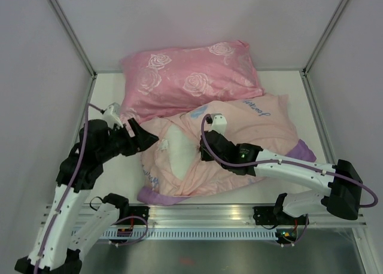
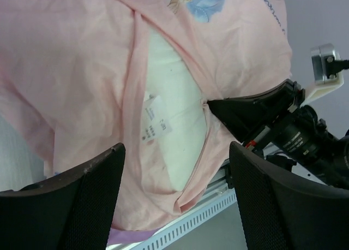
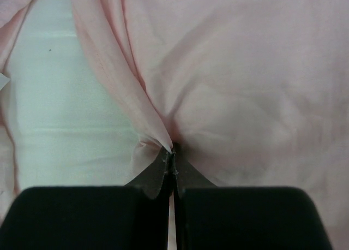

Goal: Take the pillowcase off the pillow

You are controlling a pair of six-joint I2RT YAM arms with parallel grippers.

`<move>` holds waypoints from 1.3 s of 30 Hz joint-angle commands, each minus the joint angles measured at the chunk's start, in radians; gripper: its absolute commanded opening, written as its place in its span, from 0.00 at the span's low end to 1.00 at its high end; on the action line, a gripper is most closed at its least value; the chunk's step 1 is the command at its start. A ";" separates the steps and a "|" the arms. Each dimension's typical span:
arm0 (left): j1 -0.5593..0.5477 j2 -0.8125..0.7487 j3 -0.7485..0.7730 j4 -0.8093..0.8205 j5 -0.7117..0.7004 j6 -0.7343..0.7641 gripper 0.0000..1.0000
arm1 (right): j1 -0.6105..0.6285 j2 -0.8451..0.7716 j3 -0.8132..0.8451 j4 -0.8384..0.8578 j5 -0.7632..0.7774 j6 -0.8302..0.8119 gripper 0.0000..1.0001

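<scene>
1. Pink inside-out pillowcase (image 1: 245, 130) lies centre, white pillow (image 1: 178, 154) showing through its opening. Right gripper (image 1: 201, 153) sits at the opening's edge, left gripper (image 1: 149, 139) just beside the case. Mirrored script (image 1: 263, 108) not legible.
2. Left wrist: fingers (image 2: 82, 206) spread wide, gripping nothing. Pillow's tag (image 2: 155, 119) print too small to read.
3. Right wrist: fingers (image 3: 155, 179) pinched tight on a pillowcase fold.

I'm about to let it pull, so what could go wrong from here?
The right jaws are shut on just a thin fold of the pillowcase at its opening, so a pull may slip off. The left jaws are open and hold nothing, so the pillow is unpinned and may drag along. The rose pillow lies against the case's far side and might shift.
</scene>
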 commanded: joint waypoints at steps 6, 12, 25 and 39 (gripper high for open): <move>-0.098 0.329 0.182 -0.017 -0.165 0.129 0.86 | -0.003 0.001 -0.001 -0.014 -0.063 -0.001 0.00; -0.196 0.449 0.189 -0.008 -0.256 0.155 0.87 | -0.003 -0.022 -0.004 -0.023 -0.051 -0.001 0.00; -0.219 0.622 0.076 -0.083 -0.624 0.092 0.79 | -0.003 -0.147 -0.071 -0.093 0.059 0.026 0.00; -0.144 0.534 -0.056 -0.020 -0.555 0.088 0.39 | -0.084 -0.322 -0.240 -0.213 0.130 0.062 0.00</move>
